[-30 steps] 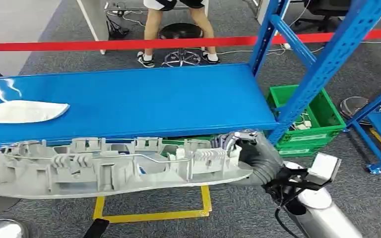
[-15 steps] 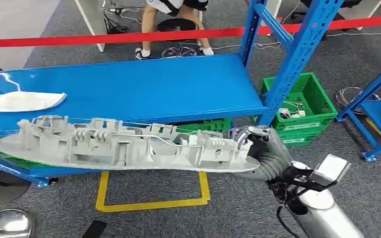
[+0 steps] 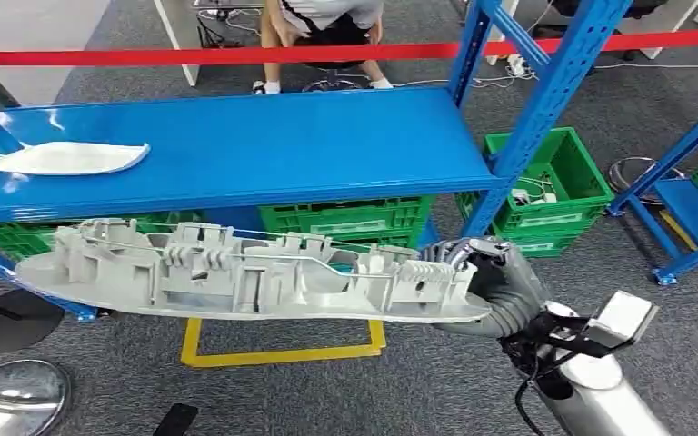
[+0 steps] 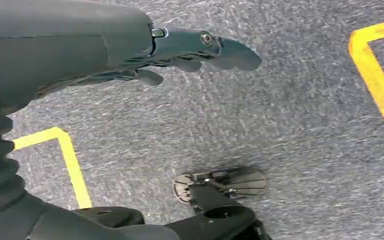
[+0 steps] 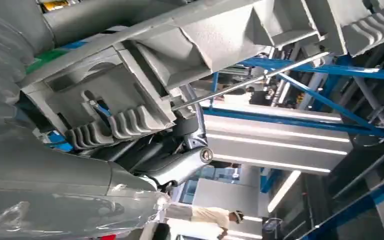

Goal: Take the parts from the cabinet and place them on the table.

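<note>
Grey moulded plastic defines the load: in the head view my right hand [image 3: 473, 263] grips one end of the long ribbed part [image 3: 236, 277], fingers wrapped over its raised ribs. The part extends sideways from that hand, roughly level, in the air in front of the blue shelf [image 3: 264, 145] of the cabinet and above the yellow floor marking [image 3: 282, 352]. It touches neither the shelf nor the floor. A second, white part [image 3: 68, 159] lies on the shelf at its far left. Green crates [image 3: 554, 191] sit under and beside the rack, and a person sits on a stool beyond the red tape [image 3: 236, 56].

Left wrist view: my left hand [image 4: 195, 47] hangs over grey carpet with its fingers loosely extended and nothing in them.

Right wrist view: the part's ribs and a thin metal rod [image 5: 250, 82] cross close to the camera, with my dark fingers [image 5: 180, 165] clamped beneath the part's edge.

Step in hand, as I judge it: the part is out of the cabinet and in carriage; placement on the table is not yet done. No table is identifiable here. The next move calls for turning toward the table while keeping the long free end level and away from the rack uprights, since a one-ended grasp leaves it prone to sag or swing
</note>
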Tool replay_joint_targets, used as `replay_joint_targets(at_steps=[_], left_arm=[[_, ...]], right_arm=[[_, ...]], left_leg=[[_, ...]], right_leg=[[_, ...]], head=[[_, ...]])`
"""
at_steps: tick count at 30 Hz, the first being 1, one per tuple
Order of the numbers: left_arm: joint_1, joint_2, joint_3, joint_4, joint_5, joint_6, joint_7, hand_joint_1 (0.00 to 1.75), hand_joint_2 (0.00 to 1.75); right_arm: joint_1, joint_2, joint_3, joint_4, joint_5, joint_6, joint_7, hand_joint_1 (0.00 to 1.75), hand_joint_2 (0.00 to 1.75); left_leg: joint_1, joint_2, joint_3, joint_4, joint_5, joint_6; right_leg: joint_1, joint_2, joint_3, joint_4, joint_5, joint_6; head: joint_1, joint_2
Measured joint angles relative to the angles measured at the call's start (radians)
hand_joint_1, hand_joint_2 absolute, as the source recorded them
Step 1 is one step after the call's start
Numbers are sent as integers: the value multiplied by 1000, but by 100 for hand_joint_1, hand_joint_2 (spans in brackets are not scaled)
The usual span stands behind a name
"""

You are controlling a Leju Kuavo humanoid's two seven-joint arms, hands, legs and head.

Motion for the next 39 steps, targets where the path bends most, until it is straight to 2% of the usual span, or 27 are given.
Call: replay_joint_targets(at_steps=[1, 3, 5, 6, 7, 9, 10, 11, 12, 14, 16, 17, 20, 21, 22, 24, 25, 26, 27, 29, 30, 31, 32, 34, 36, 37, 39], left_arm=[[0, -1, 0, 0, 0, 0, 0, 0, 175], [0, -2, 0, 0, 0, 1, 0, 0, 175], [4, -2, 0, 0, 0, 0, 0, 0, 175], [5, -2, 0, 0, 0, 1, 0, 0, 175], [8, -2, 0, 0, 0, 0, 1, 0, 175], [9, -2, 0, 0, 0, 2, 1, 0, 175], [9, -2, 0, 0, -1, 2, 1, 0, 175], [10, -2, 0, 0, -3, 3, 1, 0, 175], [10, -2, 0, 0, -6, 3, 0, 0, 175], [9, -2, 0, 0, -8, 4, 0, 0, 175], [7, -5, 0, 0, -14, 6, 0, 0, 175], [6, -7, -1, 0, -18, 8, 0, 0, 175], [10, -11, -1, 0, -21, 9, -3, 0, 175], [10, -12, -2, 0, -22, 10, -5, 0, 175], [10, -13, -2, 0, -23, 10, -7, 0, 175], [10, -15, -2, 0, -24, 10, -12, 0, 175], [10, -15, -2, 0, -24, 10, -13, 0, 175], [11, -16, -2, 0, -24, 9, -15, 0, 175], [11, -16, -2, 0, -24, 9, -16, 0, 175], [11, -18, -2, 0, -24, 8, -18, 0, 175], [10, -18, -3, 0, -24, 8, -19, 0, 175], [10, -21, -3, 0, -24, 7, -19, 0, 175], [7, -21, -3, 0, -24, 7, -19, 0, 175], [9, -23, -3, 0, -25, 6, -20, 0, 175], [11, -22, -3, 0, -27, 6, -20, 0, 175], [12, -24, -3, 0, -27, 7, -20, 0, 175], [9, -25, -4, 0, -28, 8, -20, 0, 175]], right_arm=[[0, 0, 0, -1, 0, 0, 0, 175, 175], [2, -1, -2, 0, -1, 1, -1, 175, 175], [5, -2, -2, 0, -1, 10, -3, 175, 175], [6, -2, -2, 0, 0, 13, -4, 175, 175], [7, -2, -2, 0, -1, 14, -7, 175, 175], [12, -2, -6, 0, -1, 15, -8, 175, 175], [18, -2, -9, 0, -1, 16, -9, 175, 175], [22, -2, -10, 0, -1, 18, -9, 175, 175], [24, -2, -12, 0, 0, 20, -9, 175, 175], [25, -2, -19, 0, 0, 25, -10, 175, 175], [23, -2, -29, -4, 0, 29, -11, 175, 175], [22, -2, -34, -6, 1, 29, -11, 175, 175], [22, -2, -37, -6, 10, 28, -12, 175, 175], [23, -2, -40, -6, 12, 28, -12, 175, 175], [23, -2, -47, -6, 14, 27, -12, 175, 175], [21, -2, -52, -6, 16, 27, -12, 175, 175], [22, -2, -52, -6, 17, 27, -12, 175, 175], [22, -2, -52, -6, 19, 26, -12, 175, 175], [22, -2, -53, -5, 22, 24, -12, 175, 175], [22, -2, -56, -6, 26, 24, -12, 175, 175], [22, -2, -58, -6, 27, 24, -12, 175, 175], [20, -2, -60, -6, 28, 23, -12, 175, 175], [21, -2, -61, -9, 28, 23, -13, 175, 175], [21, -2, -64, -9, 28, 21, -13, 175, 175], [20, -2, -65, -9, 29, 21, -14, 175, 175], [22, -2, -67, -10, 29, 20, -14, 175, 175], [26, -2, -71, -11, 29, 19, -16, 175, 175]], left_leg=[[-3, 0, -5, 3, 7, -5], [0, 0, -8, 2, 23, -15], [1, 0, -17, 3, 26, -27], [2, 1, -27, 18, -7, -32], [3, 0, -48, 77, -76, -38], [6, 1, -93, 241, -180, -45], [6, 1, -105, 304, -195, -47], [7, 1, -97, 318, -178, -49], [8, 1, -73, 298, -145, -49], [10, 1, 22, 167, -83, -47], [9, -1, 130, 5, -102, -40], [9, -3, 135, -12, -114, -30], [7, -3, 114, -11, -99, -6], [10, -3, 109, -11, -92, 3], [10, -3, 101, -11, -86, 12], [7, -8, 81, -10, -70, 18], [5, -11, 71, -10, -62, 19], [4, -15, 63, -10, -55, 19], [3, -21, 55, -9, -49, 18], [1, -38, 44, -9, -38, 14], [1, -48, 42, -8, -34, 11], [3, -53, 34, -8, -29, 6], [4, -59, 29, -7, -23, 0], [9, -76, 24, -8, -13, -14], [9, -78, 14, -5, -14, -23], [3, -47, 0, 24, -46, -30], [8, -17, -64, 171, -130, -41]], right_leg=[[3, 5, 38, -57, -16, -4], [7, 5, 22, -42, -8, -11], [1, 3, 0, -46, 10, -33], [1, 3, -2, -45, 18, -41], [1, 2, -17, -45, 30, -51], [1, 1, -43, -44, 51, -53], [1, 0, -56, -43, 60, -52], [1, -1, -68, -43, 68, -50], [0, -1, -79, -42, 77, -47], [-2, 0, -98, -39, 92, -39], [3, 0, -112, -30, 101, -28], [4, 0, -117, -28, 112, -22], [1, -1, -127, -36, 134, -6], [-2, 0, -143, -23, 111, -2], [-2, -1, -159, 23, 62, 2], [-2, -1, -213, 189, -37, 7], [-2, -1, -234, 261, -63, 8], [-2, -1, -238, 293, -63, 7], [-1, 0, -218, 278, -44, 5], [0, 8, -107, 115, 17, -5], [0, 27, -39, 15, 39, -12], [-3, 73, -2, -42, 7, -19], [-1, 74, 4, -50, 18, -13], [5, 55, -2, -50, 17, -15], [-7, 31, -3, -62, 31, -31], [-6, 22, -4, -63, 34, -36], [-6, -2, -9, -63, 36, -42]], head=[[-2, 0], [1, 0], [-4, 0], [-6, 0], [-10, 0], [-11, 0], [-11, 0], [-11, 0], [-12, 0], [-11, 0], [-12, 0], [-11, 0], [-12, 0], [-10, 0], [-8, 0], [-5, 0], [-5, 0], [-6, 0], [-5, 0], [-5, 0], [-6, 0], [-7, 0], [-11, 0], [-5, 0], [-3, 0], [-12, 0], [-16, 0]])
